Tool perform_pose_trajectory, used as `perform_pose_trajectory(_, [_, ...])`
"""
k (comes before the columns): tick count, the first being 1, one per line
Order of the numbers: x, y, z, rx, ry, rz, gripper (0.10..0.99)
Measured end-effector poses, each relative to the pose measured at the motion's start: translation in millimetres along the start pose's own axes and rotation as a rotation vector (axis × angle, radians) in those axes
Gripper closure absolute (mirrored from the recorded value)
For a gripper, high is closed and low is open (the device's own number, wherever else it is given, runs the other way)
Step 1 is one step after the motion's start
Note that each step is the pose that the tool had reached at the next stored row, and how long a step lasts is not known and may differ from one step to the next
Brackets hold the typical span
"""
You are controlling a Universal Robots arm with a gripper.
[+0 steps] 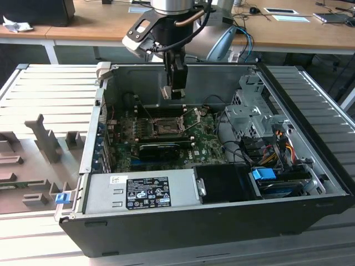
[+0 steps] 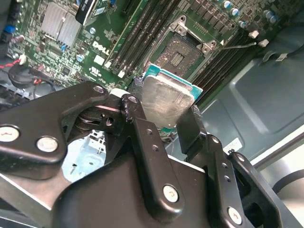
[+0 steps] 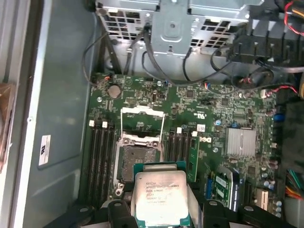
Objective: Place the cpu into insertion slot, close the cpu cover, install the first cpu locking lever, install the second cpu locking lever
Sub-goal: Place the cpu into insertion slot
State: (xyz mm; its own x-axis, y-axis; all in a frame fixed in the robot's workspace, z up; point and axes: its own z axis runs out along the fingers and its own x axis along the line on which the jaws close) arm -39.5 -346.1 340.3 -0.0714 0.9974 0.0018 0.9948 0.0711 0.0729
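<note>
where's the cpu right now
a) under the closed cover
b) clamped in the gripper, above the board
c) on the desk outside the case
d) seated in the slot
B: the cpu is clamped in the gripper, and the slot is bare.

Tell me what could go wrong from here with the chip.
1. The pincer grips the cpu only by its edges, above the insertion slot; a slip could drop it onto the motherboard.
2. The open cpu cover stands beside the slot; the pincer might catch it on the way down.
</note>
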Motion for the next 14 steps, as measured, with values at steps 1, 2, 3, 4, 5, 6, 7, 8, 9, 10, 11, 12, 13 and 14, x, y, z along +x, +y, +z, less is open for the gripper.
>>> perform_pose_trajectory(1, [0.0,0.0,0.1,0.000,-0.0010,0.009,0.557])
perform_pose_trajectory(2, [0.0,0.0,0.4,0.000,-0.0029,0.029,0.557])
perform_pose_trajectory(3, [0.0,0.0,0.6,0.000,-0.0038,0.040,0.557])
perform_pose_trajectory(4, [0.0,-0.1,0.8,0.000,-0.0047,0.052,0.557])
perform_pose_trajectory(5, [0.0,-0.1,1.1,0.000,-0.0060,0.066,0.557])
perform_pose_trajectory(6, [0.0,-0.1,1.4,0.000,-0.0070,0.077,0.557])
perform_pose_trajectory(7, [0.0,-0.1,2.0,0.000,-0.0078,0.086,0.557])
perform_pose_trajectory(8, [0.2,-0.2,2.7,0.000,-0.0082,0.090,0.557])
perform_pose_trajectory(9, [0.6,-0.3,3.9,-0.001,-0.0084,0.090,0.557])
perform_pose_trajectory(10, [0.6,-0.4,5.2,-0.001,-0.0085,0.090,0.557])
perform_pose_trajectory(11, [0.6,-0.5,6.4,-0.002,-0.0089,0.090,0.557])
perform_pose_trajectory(12, [0.6,-0.6,7.6,-0.002,-0.0089,0.090,0.557])
perform_pose_trajectory(13, [0.7,-0.7,9.1,-0.003,-0.0092,0.090,0.557])
perform_pose_trajectory(14, [0.6,-0.8,10.3,-0.003,-0.0095,0.090,0.557])
